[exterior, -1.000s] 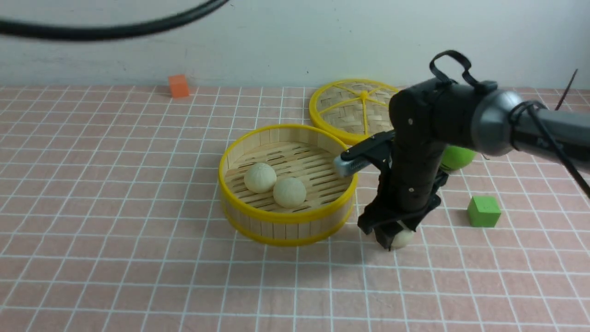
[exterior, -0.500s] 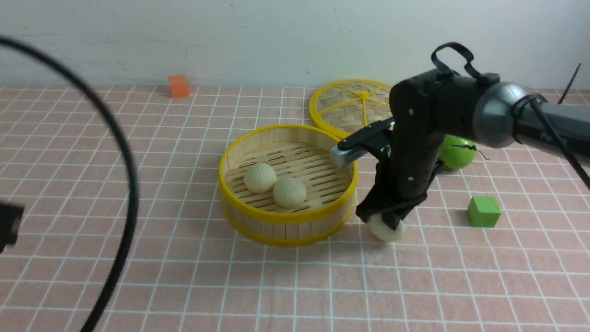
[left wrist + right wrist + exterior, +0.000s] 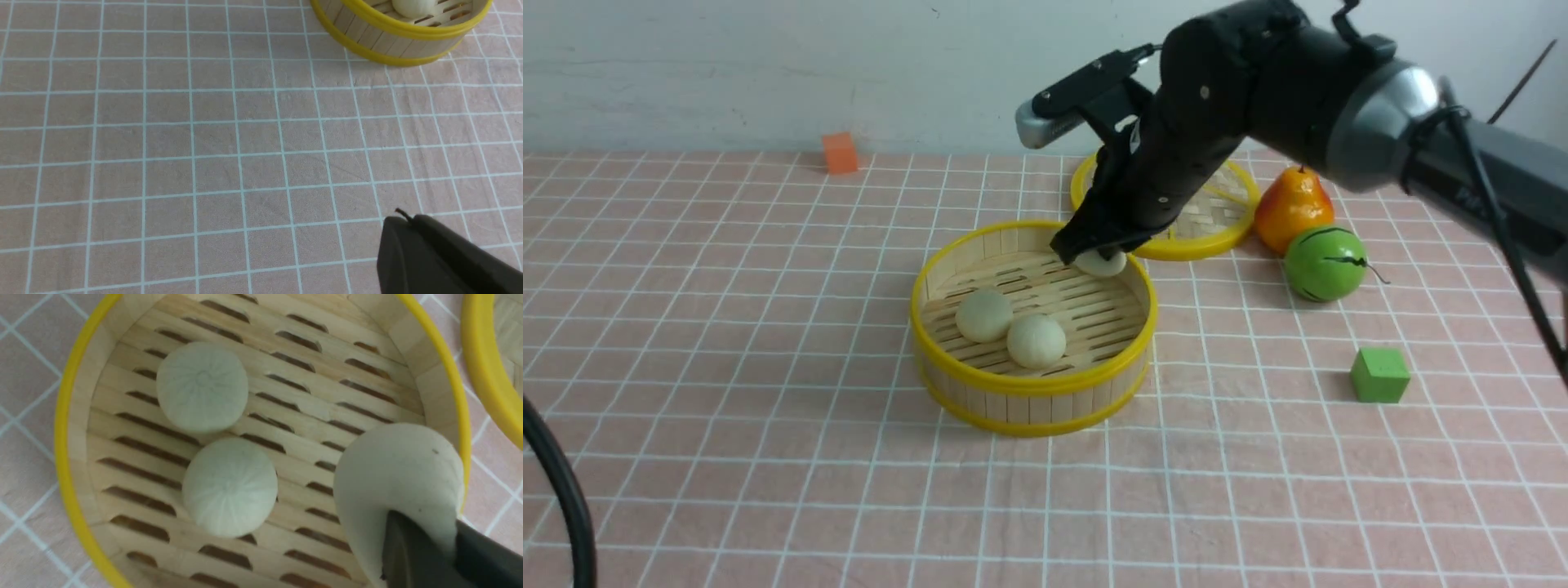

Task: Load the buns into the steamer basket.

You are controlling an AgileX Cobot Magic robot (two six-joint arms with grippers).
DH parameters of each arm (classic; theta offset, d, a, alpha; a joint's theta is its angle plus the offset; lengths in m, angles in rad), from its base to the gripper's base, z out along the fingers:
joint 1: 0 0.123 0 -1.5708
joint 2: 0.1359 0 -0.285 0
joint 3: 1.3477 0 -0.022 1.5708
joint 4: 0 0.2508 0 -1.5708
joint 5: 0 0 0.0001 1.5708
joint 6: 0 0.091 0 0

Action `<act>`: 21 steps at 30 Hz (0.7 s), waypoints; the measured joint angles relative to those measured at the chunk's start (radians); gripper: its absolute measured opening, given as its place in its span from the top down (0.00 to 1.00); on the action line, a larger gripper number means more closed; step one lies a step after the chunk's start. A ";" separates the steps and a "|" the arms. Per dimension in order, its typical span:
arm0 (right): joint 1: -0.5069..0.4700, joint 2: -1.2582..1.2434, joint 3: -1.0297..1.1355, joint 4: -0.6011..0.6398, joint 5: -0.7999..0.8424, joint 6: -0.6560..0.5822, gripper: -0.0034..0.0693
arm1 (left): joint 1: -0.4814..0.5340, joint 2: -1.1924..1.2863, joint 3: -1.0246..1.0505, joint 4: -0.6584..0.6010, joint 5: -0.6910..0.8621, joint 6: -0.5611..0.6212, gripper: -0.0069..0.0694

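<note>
Pink gridded counter [image 3: 768,408]: steamer basket [image 3: 1013,404] holds two buns [image 3: 984,315]. My right claw [image 3: 1094,249] grips a third bun [image 3: 1104,264] above it.

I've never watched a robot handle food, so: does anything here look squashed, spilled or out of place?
Only one thing: the bun held by the right gripper over the steamer basket looks dented where a finger presses in. The two buns inside sit whole; nothing is spilled.

Pink cloth [image 3: 768,327], steamer basket [image 3: 1029,402], lid [image 3: 1221,208], cube [image 3: 1379,375], pear [image 3: 1290,208]
</note>
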 joint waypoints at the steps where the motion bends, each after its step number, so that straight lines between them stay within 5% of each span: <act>1: 0.000 0.023 0.000 -0.005 -0.018 0.000 0.91 | 0.000 -0.005 0.013 0.000 -0.002 0.000 0.93; 7: 0.000 0.114 0.000 -0.017 -0.053 0.000 0.79 | 0.000 -0.031 0.077 0.000 -0.002 0.000 0.93; 16: 0.000 0.097 -0.014 -0.020 -0.036 0.035 0.21 | 0.000 -0.108 0.219 0.001 -0.103 -0.003 0.93; 21: 0.000 0.002 -0.061 0.000 0.064 0.038 0.10 | 0.000 -0.219 0.319 0.000 -0.178 -0.061 0.93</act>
